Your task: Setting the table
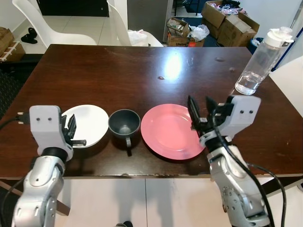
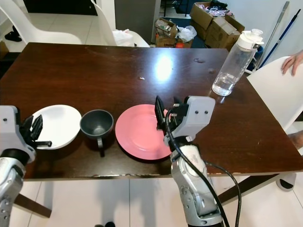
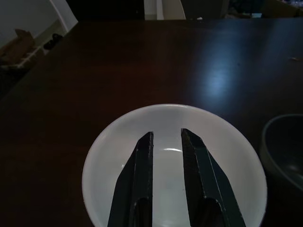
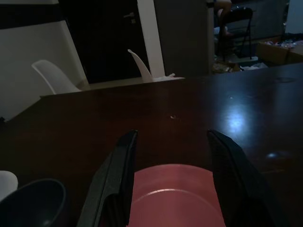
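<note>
Three dishes stand in a row near the front edge of the dark wooden table (image 1: 142,71): a white bowl (image 1: 92,120), a dark grey cup (image 1: 124,123) with its handle toward me, and a pink plate (image 1: 168,132). My left gripper (image 1: 69,126) hovers over the bowl's near left rim. In the left wrist view its fingers (image 3: 142,156) stand narrowly open above the bowl (image 3: 227,165), holding nothing. My right gripper (image 1: 201,113) stands wide open over the plate's right edge. The right wrist view has the pink plate (image 4: 173,194) between the gripper's spread fingers (image 4: 120,161).
A clear water bottle (image 1: 260,61) with a white cap stands at the table's far right. White chairs (image 1: 52,28) and cardboard boxes (image 1: 227,19) lie beyond the table. At the right, a person's hand (image 2: 293,61) rests on a white chair back (image 2: 277,90).
</note>
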`<state>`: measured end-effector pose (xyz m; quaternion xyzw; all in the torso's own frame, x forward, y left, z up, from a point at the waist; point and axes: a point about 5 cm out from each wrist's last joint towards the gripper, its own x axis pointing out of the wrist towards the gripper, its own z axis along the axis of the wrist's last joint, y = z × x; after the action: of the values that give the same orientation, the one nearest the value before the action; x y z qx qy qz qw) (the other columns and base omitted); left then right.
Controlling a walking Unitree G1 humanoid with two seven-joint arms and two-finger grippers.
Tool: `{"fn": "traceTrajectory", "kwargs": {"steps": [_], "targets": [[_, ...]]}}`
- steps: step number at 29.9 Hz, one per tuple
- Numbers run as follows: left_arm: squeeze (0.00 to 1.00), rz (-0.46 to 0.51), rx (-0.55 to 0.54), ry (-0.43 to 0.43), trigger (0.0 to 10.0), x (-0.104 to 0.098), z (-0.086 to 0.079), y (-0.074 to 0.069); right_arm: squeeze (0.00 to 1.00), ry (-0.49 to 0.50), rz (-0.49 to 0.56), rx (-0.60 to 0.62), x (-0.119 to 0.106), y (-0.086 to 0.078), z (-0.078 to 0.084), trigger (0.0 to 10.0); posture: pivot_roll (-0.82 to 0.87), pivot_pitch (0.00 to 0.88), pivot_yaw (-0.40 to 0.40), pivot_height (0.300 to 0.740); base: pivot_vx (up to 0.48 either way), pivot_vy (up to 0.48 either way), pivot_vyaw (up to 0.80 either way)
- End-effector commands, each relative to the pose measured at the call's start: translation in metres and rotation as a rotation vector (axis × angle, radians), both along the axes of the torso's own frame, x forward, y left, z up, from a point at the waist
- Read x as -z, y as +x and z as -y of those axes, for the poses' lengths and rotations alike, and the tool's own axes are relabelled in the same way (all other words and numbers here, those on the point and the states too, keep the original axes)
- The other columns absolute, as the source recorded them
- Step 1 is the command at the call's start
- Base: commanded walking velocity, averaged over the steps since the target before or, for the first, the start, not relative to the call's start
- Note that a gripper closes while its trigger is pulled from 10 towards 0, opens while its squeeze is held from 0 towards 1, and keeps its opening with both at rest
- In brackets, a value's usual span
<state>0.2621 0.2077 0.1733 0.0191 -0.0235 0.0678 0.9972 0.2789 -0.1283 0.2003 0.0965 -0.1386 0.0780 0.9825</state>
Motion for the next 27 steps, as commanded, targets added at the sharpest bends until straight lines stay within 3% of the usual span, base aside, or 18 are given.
{"fn": "traceTrajectory", "kwargs": {"steps": [1,6,27], "targets": [[0.0,-0.014,-0.01,0.007,10.0,0.005,0.0,-0.0012,0.0,-0.005,-0.005,0.014,0.0032,-0.0009,0.0027,10.0,-0.03,0.059,0.046,0.74,0.0,0.0,0.0],[0.0,-0.011,-0.008,0.009,10.0,0.0058,0.002,-0.0014,0.0,-0.011,-0.007,0.017,0.0052,-0.0011,0.0027,10.0,-0.03,0.059,0.045,0.74,0.0,0.0,0.0],[0.0,0.003,0.002,0.022,10.0,0.0063,0.0034,-0.0013,0.0,-0.019,-0.021,0.02,0.0116,-0.0002,0.0011,10.0,-0.03,0.065,0.048,0.74,-0.452,0.0,0.0]]}}
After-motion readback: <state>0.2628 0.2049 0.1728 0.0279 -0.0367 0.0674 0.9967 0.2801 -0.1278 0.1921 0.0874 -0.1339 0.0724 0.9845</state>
